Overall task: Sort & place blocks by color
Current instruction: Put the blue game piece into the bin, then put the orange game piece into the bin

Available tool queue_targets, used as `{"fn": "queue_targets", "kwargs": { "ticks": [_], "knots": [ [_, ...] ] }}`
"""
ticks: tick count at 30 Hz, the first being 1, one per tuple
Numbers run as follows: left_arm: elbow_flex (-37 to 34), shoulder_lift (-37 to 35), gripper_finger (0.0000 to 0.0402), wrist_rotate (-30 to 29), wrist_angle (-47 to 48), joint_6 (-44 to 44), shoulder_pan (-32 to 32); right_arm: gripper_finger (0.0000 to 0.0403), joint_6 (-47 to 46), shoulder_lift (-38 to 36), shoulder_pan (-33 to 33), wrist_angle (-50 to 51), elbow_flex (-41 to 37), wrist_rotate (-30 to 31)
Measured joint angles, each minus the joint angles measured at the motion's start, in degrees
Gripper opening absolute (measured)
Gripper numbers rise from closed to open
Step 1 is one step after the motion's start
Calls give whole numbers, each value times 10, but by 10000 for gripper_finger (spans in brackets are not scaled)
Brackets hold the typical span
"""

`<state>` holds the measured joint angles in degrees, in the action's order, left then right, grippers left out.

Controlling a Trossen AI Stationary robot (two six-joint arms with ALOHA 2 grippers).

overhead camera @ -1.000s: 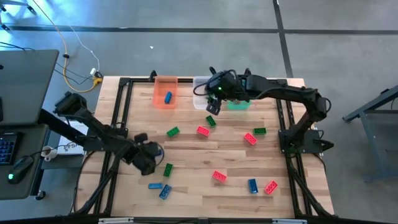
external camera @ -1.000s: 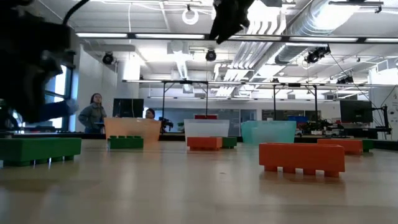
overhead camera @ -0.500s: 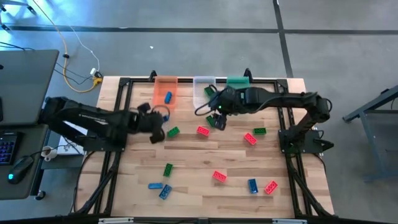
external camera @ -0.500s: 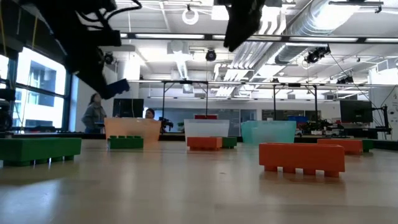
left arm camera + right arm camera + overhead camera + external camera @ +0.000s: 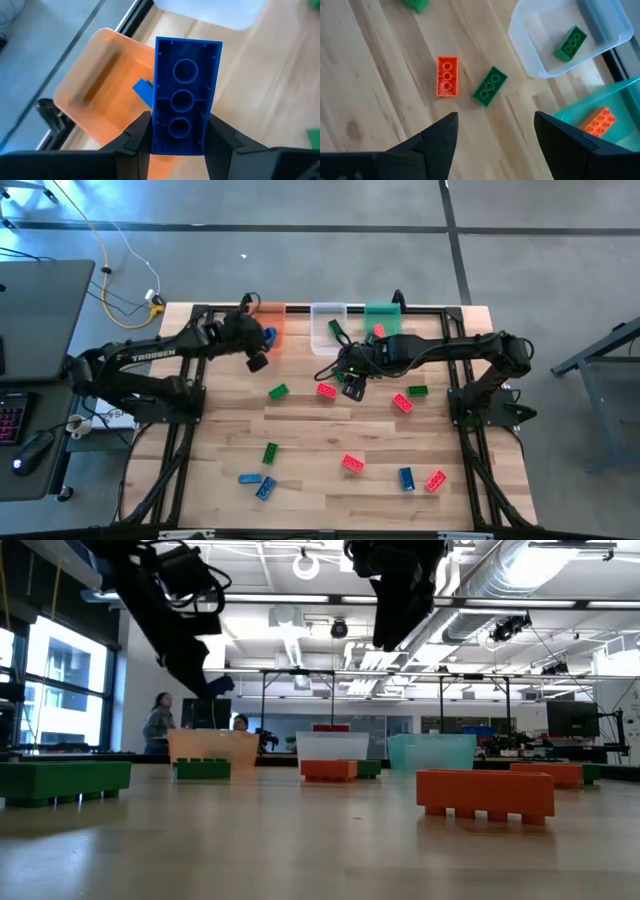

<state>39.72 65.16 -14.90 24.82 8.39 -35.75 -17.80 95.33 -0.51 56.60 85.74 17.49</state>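
Carrying a blue block (image 5: pixel 185 95), the left gripper (image 5: pixel 256 356) hangs just short of the orange bin (image 5: pixel 95 85), its fingers (image 5: pixel 136 140) pinching the block's long sides so the hollow underside faces the wrist camera. That grip holds the block out in front of the gripper, presumably so it can fall straight down once the fingers part. Just ahead of it, another blue block (image 5: pixel 270 335) already lies in the orange bin, which suggests this bin collects blue; the held one looks about to join it.

Further right, the right gripper (image 5: pixel 352 385) hovers over the middle of the table (image 5: pixel 310 450) with its fingers spread wide and nothing between them. Directly below and just ahead lie a red block (image 5: pixel 447 76) and a green block (image 5: pixel 489 86), close together but not touching; the open stance fits a descent onto one of them, and which one I cannot tell. Beyond them stands the clear bin (image 5: pixel 542 47) with a green block inside, and beside it the green bin (image 5: pixel 615 100) holding a red block (image 5: pixel 600 122). So colours go by what each bin already holds, not by the bin's own tint.

Other blocks lie scattered on the table nearer the robot's base side of both grippers: green, red and blue ones, well apart from the bins. Most of the sorting seems undone.
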Motion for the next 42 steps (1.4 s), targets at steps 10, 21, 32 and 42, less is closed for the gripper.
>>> {"fn": "queue_targets", "kwargs": {
  "ticks": [10,21,32,42],
  "knots": [
    [0,77,136,103,-83,3,-100,250,-47,0,34,-16,0,12],
    [0,115,164,104,-113,-18,-108,250,-98,0,100,-16,0,41],
    [42,115,230,97,-74,-57,-108,250,-134,3,147,-17,0,45],
    [54,74,228,98,-24,-37,-74,250,-185,41,189,-54,0,-21]
  ]
}}
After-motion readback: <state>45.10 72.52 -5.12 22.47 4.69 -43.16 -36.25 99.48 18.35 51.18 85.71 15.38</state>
